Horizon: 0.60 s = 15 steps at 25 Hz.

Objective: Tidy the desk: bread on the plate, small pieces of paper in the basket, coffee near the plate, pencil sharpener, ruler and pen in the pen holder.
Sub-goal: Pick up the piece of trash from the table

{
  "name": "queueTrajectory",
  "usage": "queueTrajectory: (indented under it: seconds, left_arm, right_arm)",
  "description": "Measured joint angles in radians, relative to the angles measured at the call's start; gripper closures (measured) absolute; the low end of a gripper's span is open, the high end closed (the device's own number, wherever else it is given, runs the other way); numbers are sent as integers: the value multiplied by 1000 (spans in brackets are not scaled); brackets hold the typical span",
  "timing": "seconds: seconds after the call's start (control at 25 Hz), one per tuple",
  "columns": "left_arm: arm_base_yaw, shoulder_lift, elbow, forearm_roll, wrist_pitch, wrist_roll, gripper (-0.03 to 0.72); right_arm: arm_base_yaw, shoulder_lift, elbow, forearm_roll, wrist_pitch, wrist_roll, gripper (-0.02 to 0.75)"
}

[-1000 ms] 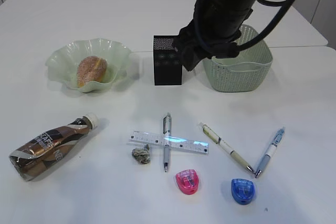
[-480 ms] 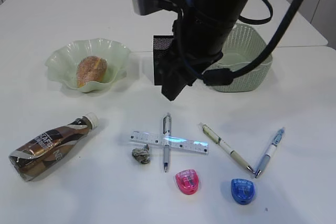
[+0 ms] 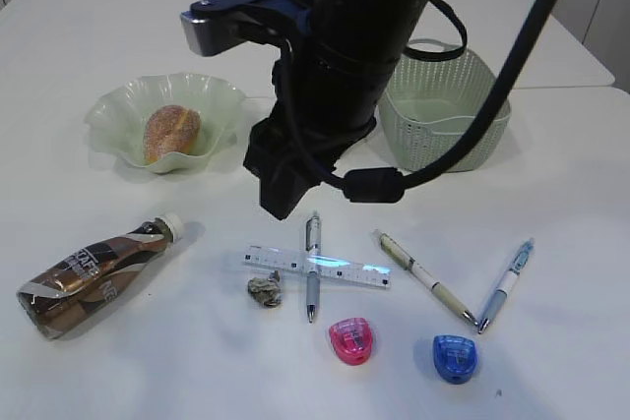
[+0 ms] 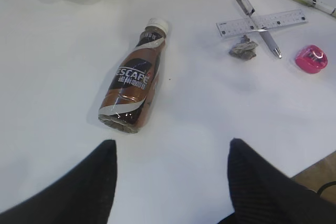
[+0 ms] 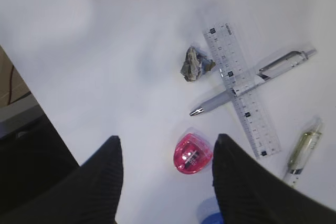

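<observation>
Right claw (image 5: 167,174) is hanging over the desk (image 5: 105,35) with jaws apart, holding nothing. The pink sharpener (image 5: 193,153) is lying on the desk just ahead of the gap between its fingers, nearly centred. Beyond it, the ruler (image 5: 241,90) is lying across a grey pen (image 5: 252,80), the two long axes crossing; the paper scrap (image 5: 195,63) is sitting just left of that cross.

Left claw (image 4: 169,182) is also hanging with jaws apart and empty. The coffee (image 4: 134,77) is lying on its side ahead of it, cap pointing away.

Judgement: right arm is nearer the sharpener; probably a straight descent onto it.
</observation>
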State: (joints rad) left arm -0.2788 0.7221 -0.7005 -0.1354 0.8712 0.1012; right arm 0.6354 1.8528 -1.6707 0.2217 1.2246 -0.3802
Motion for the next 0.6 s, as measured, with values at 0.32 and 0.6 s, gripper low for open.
queueTrajectory:
  seconds: [0.32, 0.6]
  left_arm:
    - [0, 4, 0, -12, -1, 0, 221]
    - [0, 7, 0, -11, -6, 0, 222]
  right_arm:
    - [-15, 0, 0, -91, 0, 39, 300]
    - [-16, -1, 0, -17, 0, 21, 300]
